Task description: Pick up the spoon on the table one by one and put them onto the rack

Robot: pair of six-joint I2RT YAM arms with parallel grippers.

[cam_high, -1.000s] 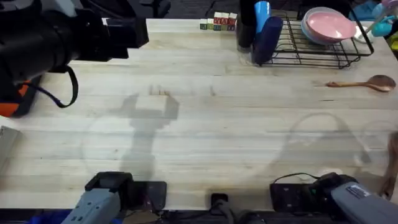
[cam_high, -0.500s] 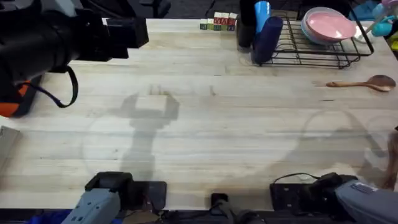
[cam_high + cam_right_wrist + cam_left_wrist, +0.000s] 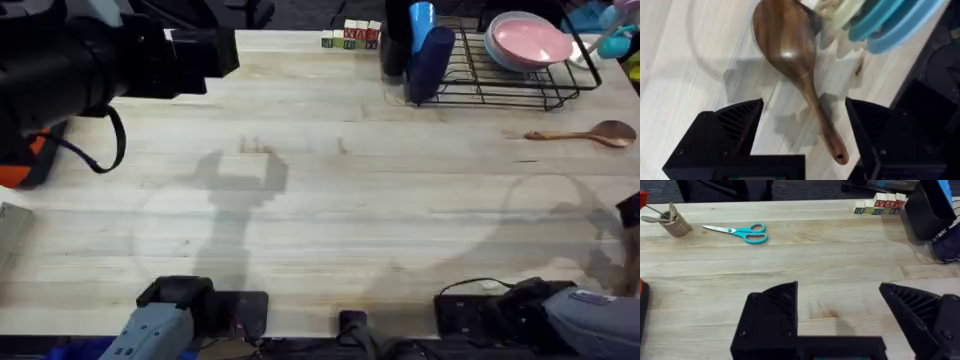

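Left gripper hangs high over the left half of the table, its black fingers spread wide with nothing between them; in its wrist view bare planks lie under the gap. Farther off in that view a pair of teal scissors lies flat on the wood, near a small tan cup, and a row of lettered blocks sits at the far edge. From overhead the same blocks stand just left of a dark bottle and a blue cup at the rack's left end. Black wire rack sits at the far right of the table and holds a pink plate. One spoon lies on the wood just in front of the rack, bowl to the right, handle pointing left, apart from the wire. Right gripper is also wide open and empty. In its wrist view a second spoon lies flat on the table directly below the gap, its handle running between the two fingers without touching either, its bowl farther out, beside a stack of blue and pale green dishes.
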